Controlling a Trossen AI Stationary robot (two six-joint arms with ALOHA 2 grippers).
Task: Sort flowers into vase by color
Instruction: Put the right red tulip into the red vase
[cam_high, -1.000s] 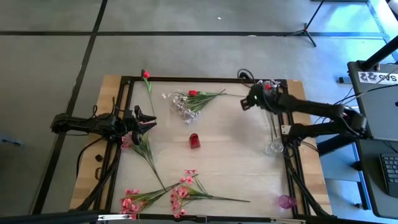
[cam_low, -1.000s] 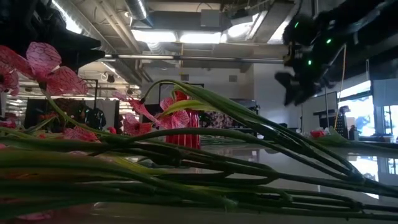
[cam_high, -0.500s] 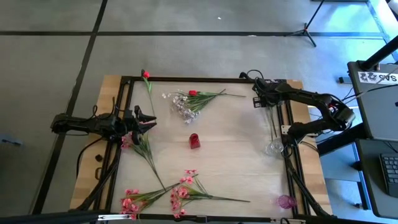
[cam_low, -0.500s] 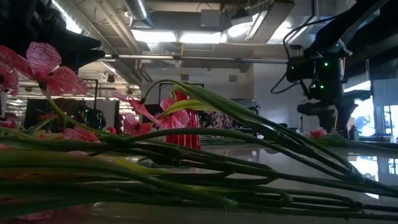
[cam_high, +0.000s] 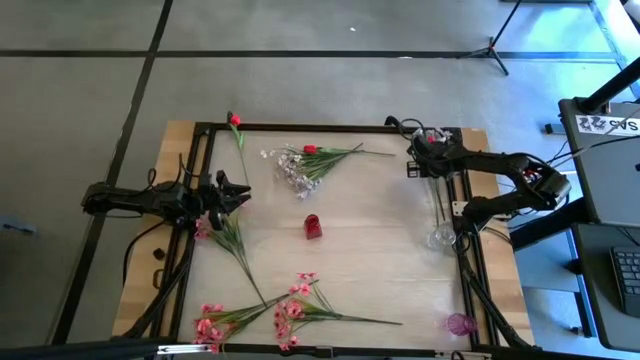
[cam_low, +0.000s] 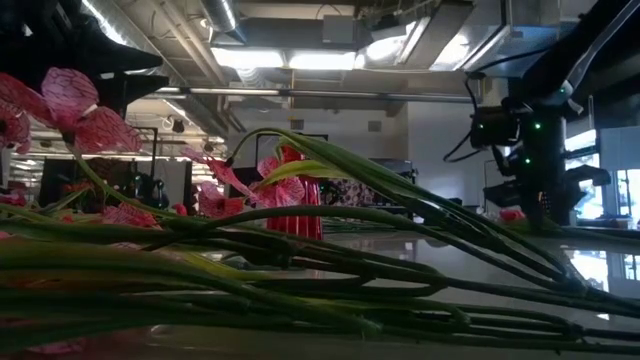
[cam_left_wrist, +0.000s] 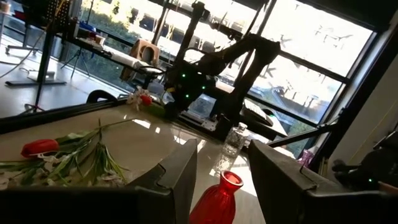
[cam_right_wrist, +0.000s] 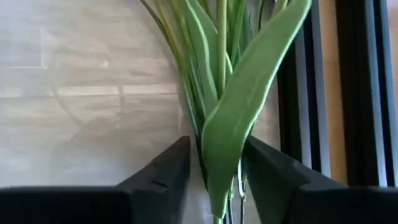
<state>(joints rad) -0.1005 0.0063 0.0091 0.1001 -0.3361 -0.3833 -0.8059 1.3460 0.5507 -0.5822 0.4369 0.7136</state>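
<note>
My right gripper (cam_high: 421, 160) hovers by the table's far right corner, part open and closing on green stems and leaves (cam_right_wrist: 221, 81). These thin stems (cam_high: 437, 200) run to a clear vase (cam_high: 441, 238) at the right edge, and a red bloom (cam_high: 432, 139) shows beside the gripper. My left gripper (cam_high: 236, 193) waits open at the left edge, touching nothing. Loose on the table lie a red tulip (cam_high: 235, 121), a whitish and red bunch (cam_high: 308, 161), a leafy stem (cam_high: 235, 240) and pink sprays (cam_high: 270, 315). A red vase (cam_high: 313, 227) stands mid-table. My right gripper has a broad green leaf (cam_right_wrist: 231, 140) and thin stems (cam_right_wrist: 221, 56) between its two fingers (cam_right_wrist: 163, 177). The fingers point down at the table, and the leaves fan out beyond the fingertips. Which end of the flower it has cannot be told.
A small pink vase (cam_high: 460, 324) stands at the near right corner. A black frame (cam_high: 300, 127) runs round the table. In the low view the pink sprays (cam_low: 70, 100) and their stems lie close in front of the camera, hiding much of the table.
My right gripper has moved toward the table's right edge and come lower, ending over the stems that lead to the clear vase. The arm has folded back toward the right side. The loose flowers and the vases have stayed where they were.
</note>
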